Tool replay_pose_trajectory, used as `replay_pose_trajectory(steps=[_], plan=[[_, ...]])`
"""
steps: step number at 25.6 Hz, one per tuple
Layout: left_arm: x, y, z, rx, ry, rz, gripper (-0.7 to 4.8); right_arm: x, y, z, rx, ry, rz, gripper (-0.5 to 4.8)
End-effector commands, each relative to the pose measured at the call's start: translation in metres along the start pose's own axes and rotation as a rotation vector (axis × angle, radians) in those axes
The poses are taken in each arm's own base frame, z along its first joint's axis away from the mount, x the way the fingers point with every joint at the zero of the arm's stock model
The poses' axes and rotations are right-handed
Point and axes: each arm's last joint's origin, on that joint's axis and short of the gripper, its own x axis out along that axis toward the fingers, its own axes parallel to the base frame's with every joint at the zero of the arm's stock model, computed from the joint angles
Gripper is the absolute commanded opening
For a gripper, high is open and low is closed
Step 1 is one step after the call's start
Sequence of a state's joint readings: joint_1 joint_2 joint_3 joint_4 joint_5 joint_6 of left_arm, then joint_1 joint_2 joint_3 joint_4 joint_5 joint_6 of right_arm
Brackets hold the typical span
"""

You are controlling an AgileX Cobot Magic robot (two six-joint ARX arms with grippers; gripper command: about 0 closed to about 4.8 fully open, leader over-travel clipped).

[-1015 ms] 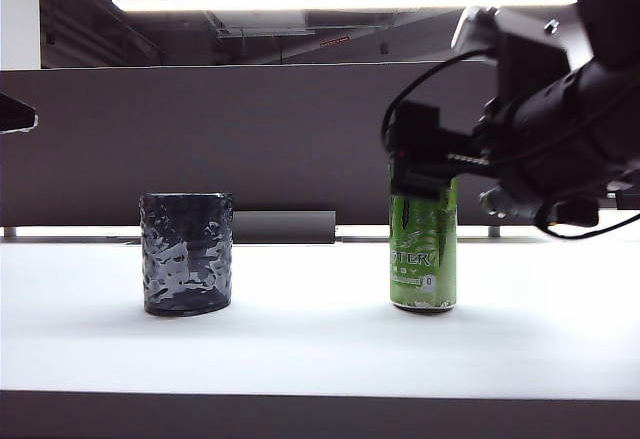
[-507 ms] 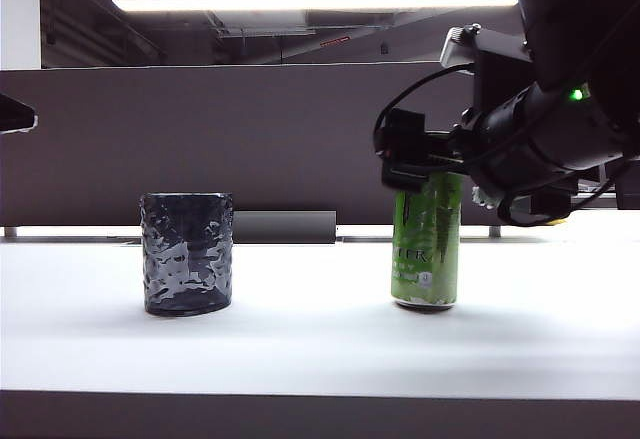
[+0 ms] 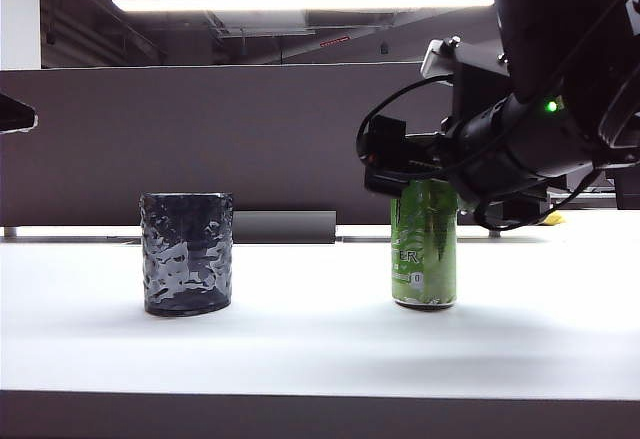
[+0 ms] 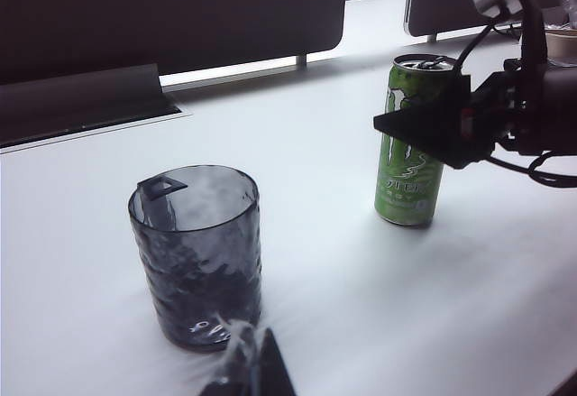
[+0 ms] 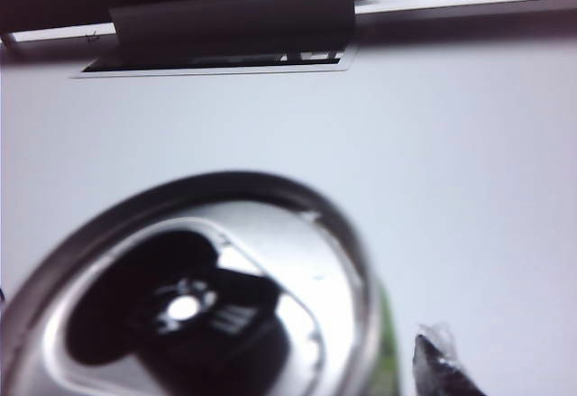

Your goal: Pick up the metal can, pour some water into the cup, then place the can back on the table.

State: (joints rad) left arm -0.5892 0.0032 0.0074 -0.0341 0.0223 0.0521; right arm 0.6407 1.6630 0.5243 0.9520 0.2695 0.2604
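At the far left of the exterior view we saw only a dark tip of the left arm, high above the table (image 3: pixel 300 349). In the left wrist view a dark, partly clear-wrapped fingertip (image 4: pixel 245 369) of the left gripper (image 4: pixel 243 373) showed at the frame's edge, near the cup, and we could not tell whether its jaws were apart or together.

Next came the cup (image 3: pixel 187 253), a dark dimpled tumbler that stood upright on the white table, left of centre. From the left wrist view (image 4: pixel 196 254) it looked empty, though we could not be sure.

Well apart from it to the right stood the metal can (image 3: pixel 425 249), green with white lettering, upright on the table with its base flat. Its silver top was open, as the right wrist view showed from close above (image 5: pixel 189 297).

Over the can's upper part hung the right gripper (image 3: pixel 400 167), reaching in from the right on its bulky black arm. Its jaws stood wide apart, one black finger (image 4: pixel 424 130) crossed in front of the can's upper body in the left wrist view, and another fingertip (image 5: pixel 442 369) showed beside the can's rim. We could not tell whether either finger touched the can.
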Motion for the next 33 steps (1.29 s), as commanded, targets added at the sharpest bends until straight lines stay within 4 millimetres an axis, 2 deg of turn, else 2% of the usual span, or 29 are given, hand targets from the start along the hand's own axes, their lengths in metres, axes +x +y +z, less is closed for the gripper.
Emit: replay_pose_trajectory(steps=[1, 33], plan=[[0.0, 0.0, 0.0016, 0.0, -0.013, 0.0, -0.05, 0.0002, 0.0017, 0.0037, 0.009, -0.023, 0.011, 4.79], [0.0, 0.0, 0.0016, 0.0, -0.013, 0.0, -0.05, 0.0001, 0.0025, 0.0033, 0.033, -0.015, 0.037, 4.75]])
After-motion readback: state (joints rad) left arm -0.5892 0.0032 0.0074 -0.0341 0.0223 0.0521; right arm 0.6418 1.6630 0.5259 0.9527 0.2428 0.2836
